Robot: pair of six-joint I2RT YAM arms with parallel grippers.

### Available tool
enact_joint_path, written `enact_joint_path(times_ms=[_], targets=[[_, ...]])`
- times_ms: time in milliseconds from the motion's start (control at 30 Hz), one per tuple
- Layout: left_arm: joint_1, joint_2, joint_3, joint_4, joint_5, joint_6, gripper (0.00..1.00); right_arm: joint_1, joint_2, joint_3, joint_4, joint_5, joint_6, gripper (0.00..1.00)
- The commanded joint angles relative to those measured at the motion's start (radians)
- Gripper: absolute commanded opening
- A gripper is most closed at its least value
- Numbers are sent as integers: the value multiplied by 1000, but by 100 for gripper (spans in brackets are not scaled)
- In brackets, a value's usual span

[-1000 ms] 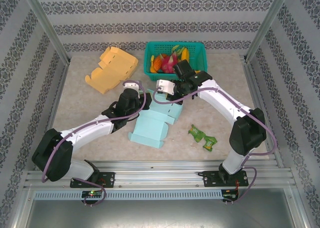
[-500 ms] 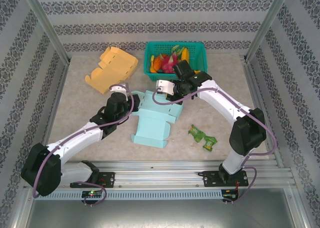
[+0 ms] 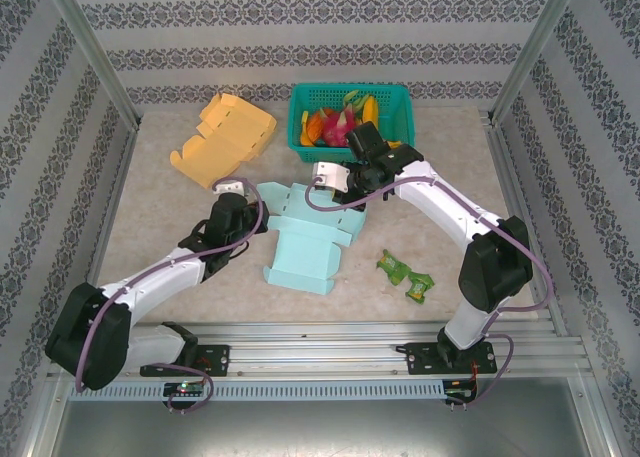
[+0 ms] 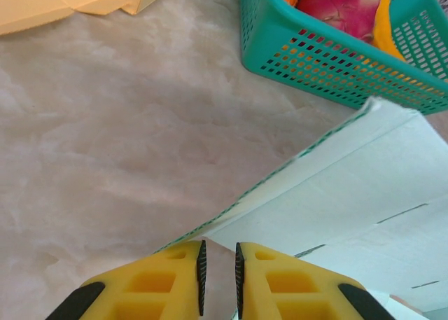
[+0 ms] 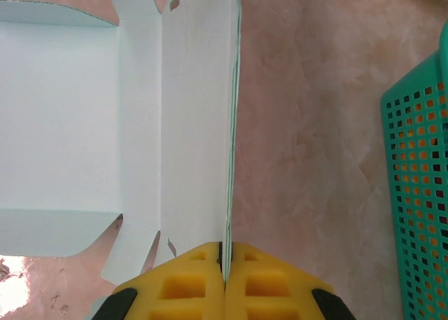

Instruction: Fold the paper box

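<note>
Top external view: pale blue paper box (image 3: 303,245), thin die-cut card, partly folded, at the middle of the table (image 3: 160,217) between the two arms. The surface is smooth and matt. The edges are crisp, with notched tabs and short slits.

Right wrist view: the box's inner face (image 5: 63,117) reads near white. One long wall stands on edge, with a thin green line along its rim.

Right pincer (image 5: 224,248): yellow block fingers, clamped together on that upright wall. The card runs straight into the seam between them.

Left pincer (image 4: 219,248): same yellow fingers, at the box's left flap (image 4: 350,194), with a narrow slit between them. The flap's corner reaches the slit; whether it is pinched cannot be told.

Table: beige, stone-patterned and faintly mottled.

Teal plastic mesh basket (image 3: 308,149): rectangular, just beyond the box on the far side, close behind the right wrist. It holds pink, yellow and orange fruit (image 3: 338,122).

Yellow-orange card box blank (image 3: 228,135): loosely folded, far left, well apart from the blue box.

Green crumpled packet (image 3: 405,275): right of the box, toward the near side.

Bare table shows left of the left arm and beside the right wall. An aluminium rail (image 3: 320,355) bounds the near edge.
</note>
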Motion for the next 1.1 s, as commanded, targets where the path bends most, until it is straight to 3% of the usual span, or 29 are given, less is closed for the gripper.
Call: enact_joint_path(times_ms=[0, 333, 833, 1067], targets=[[11, 10, -14, -9, -6, -6, 21, -15, -38, -13, 7, -50, -14, 0], [12, 32, -22, -4, 32, -1, 21, -25, -49, -18, 17, -84, -8, 0], [5, 162, 26, 145, 269, -81, 20, -27, -41, -17, 20, -95, 0, 0], [-8, 243, 63, 200, 291, -109, 20, -20, -36, -30, 18, -114, -30, 0]])
